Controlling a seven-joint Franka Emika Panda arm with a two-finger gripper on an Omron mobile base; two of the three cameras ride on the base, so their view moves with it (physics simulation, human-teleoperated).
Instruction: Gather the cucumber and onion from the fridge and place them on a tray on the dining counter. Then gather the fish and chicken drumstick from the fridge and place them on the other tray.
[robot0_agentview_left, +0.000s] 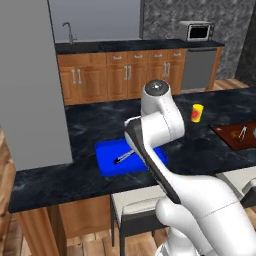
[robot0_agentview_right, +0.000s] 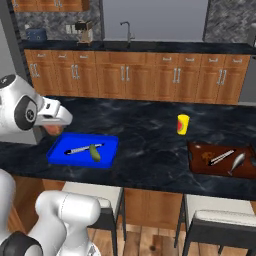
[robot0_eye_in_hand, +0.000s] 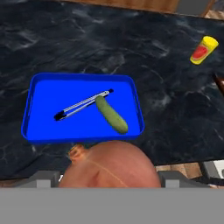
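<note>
The arm is folded over the near edge of the dining counter (robot0_agentview_right: 150, 135), and the gripper (robot0_eye_in_hand: 109, 177) is directed downward and forward toward the blue tray (robot0_eye_in_hand: 39, 87). The jaws are held wide and are closed on the onion (robot0_eye_in_hand: 109, 166), which is seen large between them in the hand view. In the right base view a small reddish part of the onion (robot0_agentview_right: 51, 130) is seen just under the white hand, near the left end of the tray (robot0_agentview_right: 60, 150).

The onion is a round ball of pale reddish-orange colour, with fine lighter lines on its skin and a small knob on its upper left side. The cucumber (robot0_eye_in_hand: 111, 114) is lying inside the tray, ahead of the gripper; it is olive green, speckled and oblong, and it is placed diagonally. A thin metal utensil with a dark end (robot0_eye_in_hand: 81, 106) is lying beside it, and its far end touches the cucumber's end or lies just beside it.

The raised rim of the tray is just ahead of the onion. Bare blue floor is seen in the tray left of the utensil and right of the cucumber. Beyond the tray, wide black counter is open. A yellow cup with a red mark (robot0_eye_in_hand: 203, 50) stands far ahead to the right. The reddish-brown tray (robot0_agentview_right: 200, 160) lies well apart to the right, with a grey fish (robot0_agentview_right: 238, 161) on it.
</note>
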